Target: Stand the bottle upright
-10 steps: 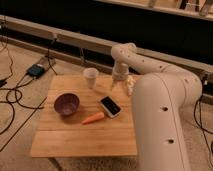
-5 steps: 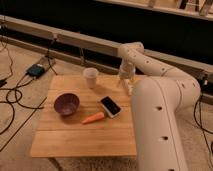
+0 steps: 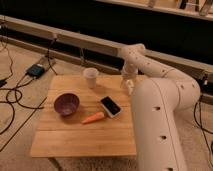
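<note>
My gripper (image 3: 128,84) hangs from the white arm over the back right part of the wooden table (image 3: 75,137), to the right of the white paper cup (image 3: 90,77). A pale, slim shape shows right at the gripper, and I cannot tell it apart from the gripper itself. No bottle shows clearly anywhere else on the table. The arm's large white body (image 3: 160,120) covers the table's right edge and whatever lies there.
A purple bowl (image 3: 66,103) sits at the table's left middle. A dark phone in a white case (image 3: 110,106) and an orange carrot (image 3: 93,118) lie near the centre. Cables and a dark box (image 3: 36,70) lie on the floor at the left. A long rail runs behind the table.
The gripper has moved to the right, away from the cup and towards the table's back right edge. The cup, bowl, phone and carrot have not moved.
</note>
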Controlling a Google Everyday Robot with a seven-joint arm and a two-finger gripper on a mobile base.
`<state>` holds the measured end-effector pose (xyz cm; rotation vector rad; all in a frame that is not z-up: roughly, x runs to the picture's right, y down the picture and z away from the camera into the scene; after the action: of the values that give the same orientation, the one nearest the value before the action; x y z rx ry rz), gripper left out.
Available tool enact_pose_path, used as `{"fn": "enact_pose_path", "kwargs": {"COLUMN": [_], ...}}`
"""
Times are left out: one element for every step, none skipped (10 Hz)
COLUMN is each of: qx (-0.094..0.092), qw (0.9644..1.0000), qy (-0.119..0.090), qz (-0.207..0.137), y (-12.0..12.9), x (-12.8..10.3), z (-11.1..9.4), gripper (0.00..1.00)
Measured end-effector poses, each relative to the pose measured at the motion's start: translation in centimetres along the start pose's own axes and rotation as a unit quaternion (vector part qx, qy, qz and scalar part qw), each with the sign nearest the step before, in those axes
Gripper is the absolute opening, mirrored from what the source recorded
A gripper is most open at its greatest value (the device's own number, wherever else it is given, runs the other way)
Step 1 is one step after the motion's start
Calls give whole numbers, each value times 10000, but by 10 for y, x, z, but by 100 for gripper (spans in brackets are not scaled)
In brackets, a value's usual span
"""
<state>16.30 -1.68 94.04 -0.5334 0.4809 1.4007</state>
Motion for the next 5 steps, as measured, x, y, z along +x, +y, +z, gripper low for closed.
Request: {"fn": "enact_pose_path", "kwargs": {"qx": [14,20,19,7,-4], "qw": [10000,10000,9999,9999,9999], "qy": [-20,-30,-27,-14,0], "qz": [44,88,114,145,131], "y": [-5,-10,-13,-16,-17], "x": [-1,-1,0,0,0], "z": [2,5,7,12,15], "gripper": [65,65,65,65,65]}}
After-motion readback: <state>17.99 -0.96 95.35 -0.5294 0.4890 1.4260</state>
